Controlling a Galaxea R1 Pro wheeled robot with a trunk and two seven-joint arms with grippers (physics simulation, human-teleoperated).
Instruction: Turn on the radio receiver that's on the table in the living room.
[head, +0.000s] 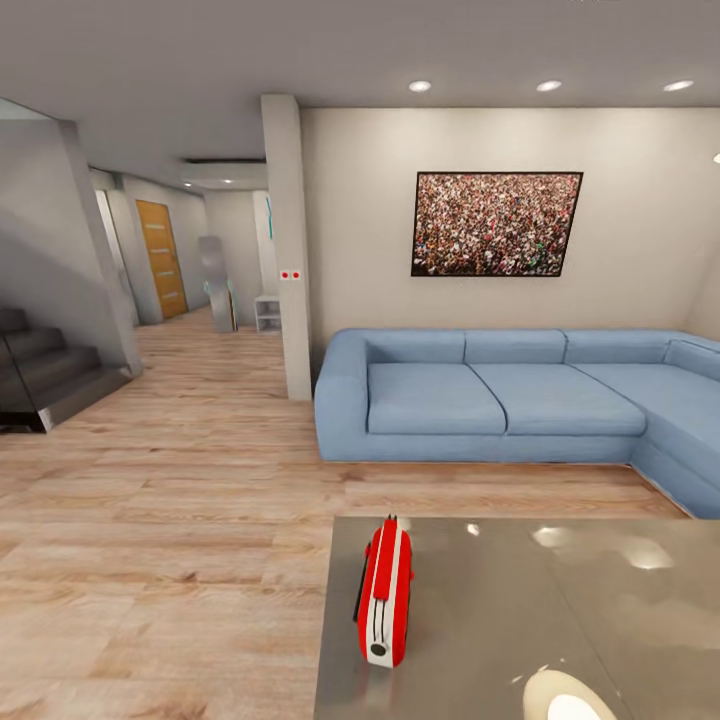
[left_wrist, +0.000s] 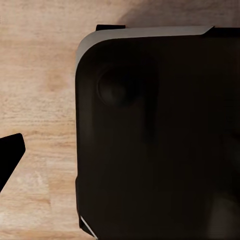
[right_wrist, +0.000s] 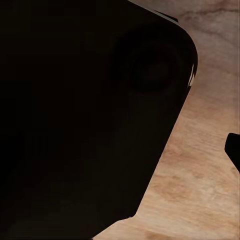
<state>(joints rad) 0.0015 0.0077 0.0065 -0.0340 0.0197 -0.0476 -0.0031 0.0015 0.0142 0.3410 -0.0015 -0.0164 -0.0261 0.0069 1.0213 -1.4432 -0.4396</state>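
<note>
Taking the blue sectional sofa (head: 520, 400) as the landmark, the head view runs from a dark staircase (head: 40, 370) far to its left, past a hallway with an orange-brown door (head: 162, 258), to a white pillar (head: 288, 250) just beside the sofa's left arm, with two small red dots on it. Above the sofa's back hangs a dark-framed picture (head: 497, 223) of a dense crowd. Wooden floor (head: 160, 540) lies in front of the sofa, and nearer the camera than the sofa stands the table (head: 560, 620), its glossy grey top catching bright glare. The radio receiver (head: 385, 592) stands upright on edge near the table's left end, red with white stripes, roughly in line with the sofa's left arm. In both wrist views a large dark rounded body (left_wrist: 160, 140) hangs over wooden floor; whether the left or the right gripper is parted or closed cannot be told.
</note>
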